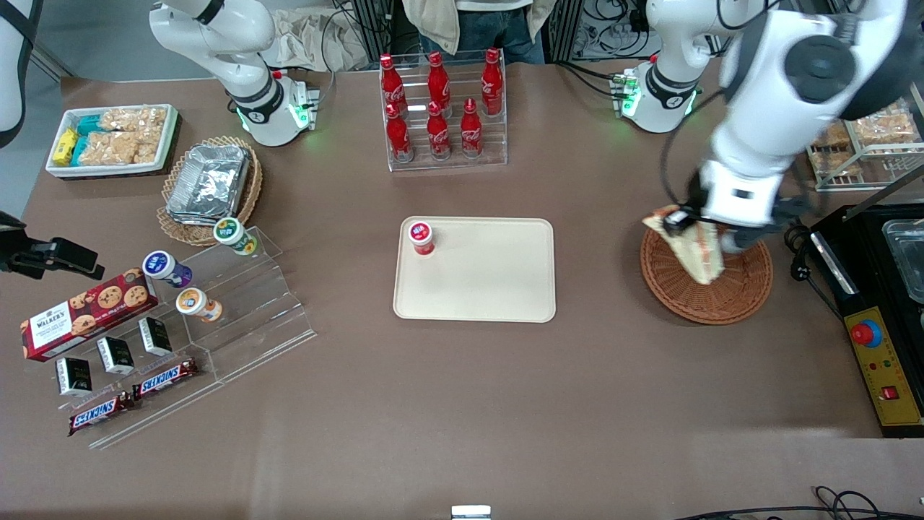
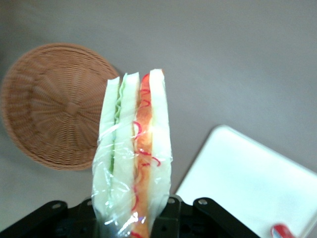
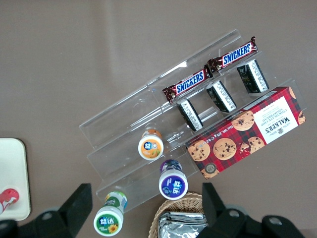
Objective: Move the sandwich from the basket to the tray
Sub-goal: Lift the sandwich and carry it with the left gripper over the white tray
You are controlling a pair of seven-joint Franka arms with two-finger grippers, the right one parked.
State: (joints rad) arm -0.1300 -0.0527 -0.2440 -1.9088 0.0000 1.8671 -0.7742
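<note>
Brown counter (image 1: 462, 404) | tray (image 1: 498, 289) toward its middle, one small red-capped pot (image 1: 421, 237) on it | basket (image 2: 49, 106) empty below | sandwich (image 2: 133, 158) film-wrapped, light, soft, likely slippery; held aloft, hanging over basket | pincer (image 2: 131, 218) pinching its wide end; gentle squeeze advised

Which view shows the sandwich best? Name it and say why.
The left wrist view: the sandwich fills it, with wrapped bread and filling layers clear, held in the tool above the empty basket. The front view shows the sandwich small, partly hidden by the arm, over the basket. The right wrist view does not show it.
</note>
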